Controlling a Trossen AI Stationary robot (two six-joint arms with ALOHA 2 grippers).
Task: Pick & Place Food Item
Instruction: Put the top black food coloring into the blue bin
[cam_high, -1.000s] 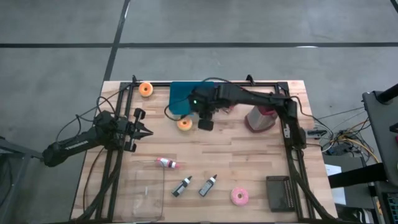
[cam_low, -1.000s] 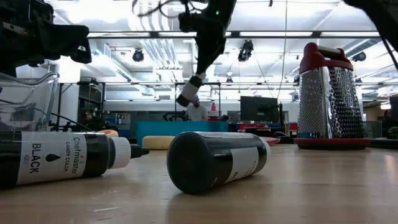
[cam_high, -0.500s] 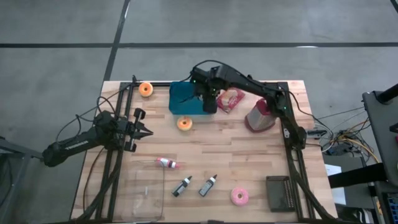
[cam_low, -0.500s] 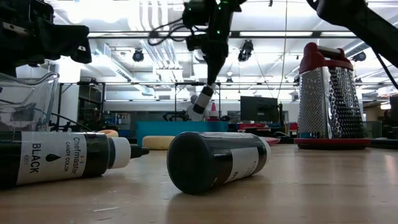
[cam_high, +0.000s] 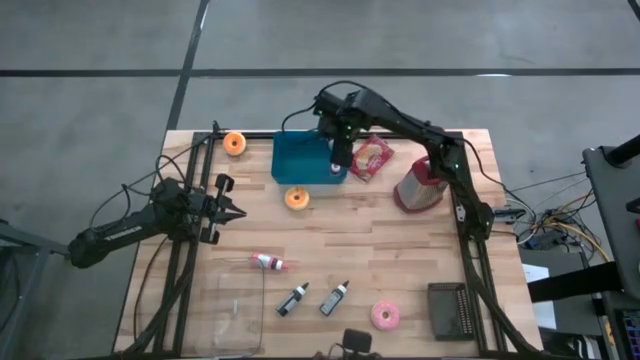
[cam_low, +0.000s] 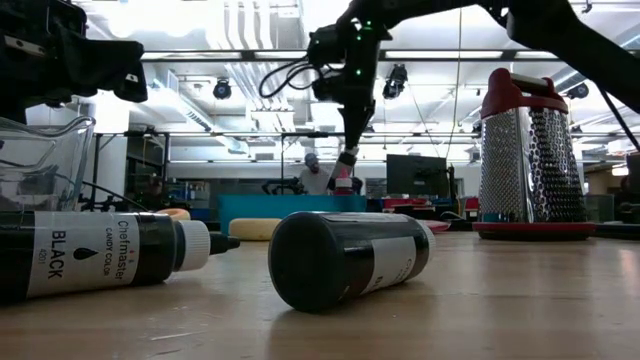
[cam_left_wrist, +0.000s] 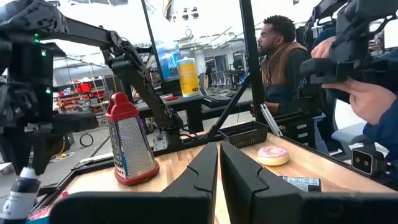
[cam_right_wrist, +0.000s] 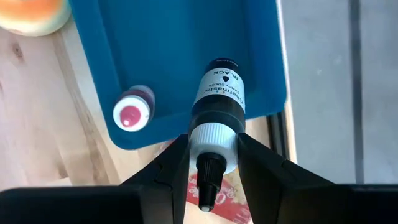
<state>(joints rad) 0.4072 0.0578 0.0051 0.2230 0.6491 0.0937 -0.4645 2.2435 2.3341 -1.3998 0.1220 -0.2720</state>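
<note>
My right gripper (cam_high: 338, 158) hangs over the right part of the blue tray (cam_high: 300, 160), shut on a small black bottle (cam_right_wrist: 219, 93) with a white cap and a "BLACK" label. The bottle also shows in the low view (cam_low: 345, 172). A red-capped bottle (cam_right_wrist: 131, 115) stands upright on its base in the tray. An orange donut (cam_high: 297, 198) lies on the table just near of the tray. My left gripper (cam_high: 236, 212) waits shut and empty at the table's left. My right gripper pinches the bottle's white cap (cam_right_wrist: 213, 135) between its two fingers, which point down from above. The bottle hangs upright below the fingers, nozzle up, clear of the tray and over its right edge.
A red snack bag (cam_high: 372, 158) and a red-topped grater (cam_high: 418, 185) lie right of the tray. A second orange donut (cam_high: 235, 143) sits far left. Nearer are a pink bottle (cam_high: 268, 263), two dark bottles (cam_high: 313, 298), a pink donut (cam_high: 384, 316) and a clear container (cam_high: 230, 310).
My right gripper has carried the black bottle from beside the orange donut toward the table's far edge, over the blue tray. The bottle has gone from tilted to upright, still clear of the table.
</note>
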